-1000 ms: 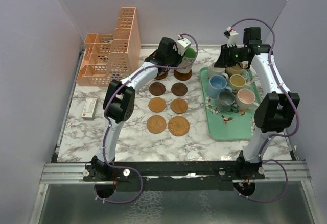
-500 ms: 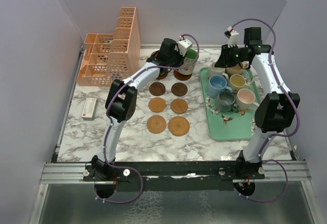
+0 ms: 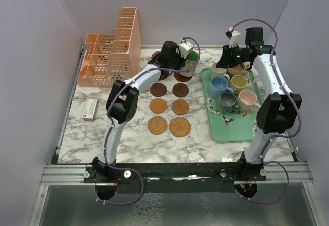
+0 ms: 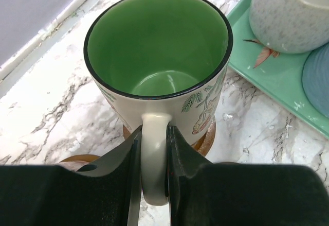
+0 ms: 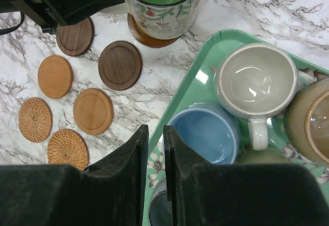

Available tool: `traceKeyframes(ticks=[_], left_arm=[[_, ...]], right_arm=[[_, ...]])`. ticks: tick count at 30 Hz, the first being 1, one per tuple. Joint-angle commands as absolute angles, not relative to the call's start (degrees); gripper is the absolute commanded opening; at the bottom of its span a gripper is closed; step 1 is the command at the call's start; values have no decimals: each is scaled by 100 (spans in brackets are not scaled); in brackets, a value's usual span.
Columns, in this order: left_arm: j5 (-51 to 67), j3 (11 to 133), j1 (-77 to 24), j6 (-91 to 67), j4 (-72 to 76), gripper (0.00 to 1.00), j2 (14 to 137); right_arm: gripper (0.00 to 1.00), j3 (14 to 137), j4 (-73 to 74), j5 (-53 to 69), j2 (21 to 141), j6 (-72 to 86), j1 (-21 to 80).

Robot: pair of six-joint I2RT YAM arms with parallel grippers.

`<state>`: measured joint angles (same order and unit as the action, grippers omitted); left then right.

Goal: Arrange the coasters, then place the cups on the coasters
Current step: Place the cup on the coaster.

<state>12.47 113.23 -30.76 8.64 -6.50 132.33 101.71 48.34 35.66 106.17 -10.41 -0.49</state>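
left claw [image 4: 153, 136] clamped on green mug [image 4: 157, 40] handle, mug over one coaster [image 5: 149, 40], six bare coasters [image 5: 120, 65], six cups [image 5: 256, 79] on tray [image 3: 226, 128], right claw [image 5: 156, 133] narrow, empty

Peach organiser [image 3: 110, 56], mint-green tray [image 3: 226, 131], white box [image 3: 90, 109], marble tabletop [image 3: 128, 138]

coasters [image 3: 180, 106]: eight, one partly hidden. mugs [image 3: 219, 86]: seven clear, an eighth mostly hidden. tray [image 3: 226, 131]: one. organiser [image 3: 110, 56]: one. small box [image 3: 90, 108]: one.
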Motion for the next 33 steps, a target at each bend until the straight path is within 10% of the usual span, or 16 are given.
traceKeyframes(ticks=[1,33], left_arm=[[1314,11140,-3085,969,16,0,12730],[885,9316,-3081,1276,445,27,11943]], right_arm=[[19,10132,4757,3566,10544,-1143,-88],[19,10151,4812,3617,10569,-1125,-89]])
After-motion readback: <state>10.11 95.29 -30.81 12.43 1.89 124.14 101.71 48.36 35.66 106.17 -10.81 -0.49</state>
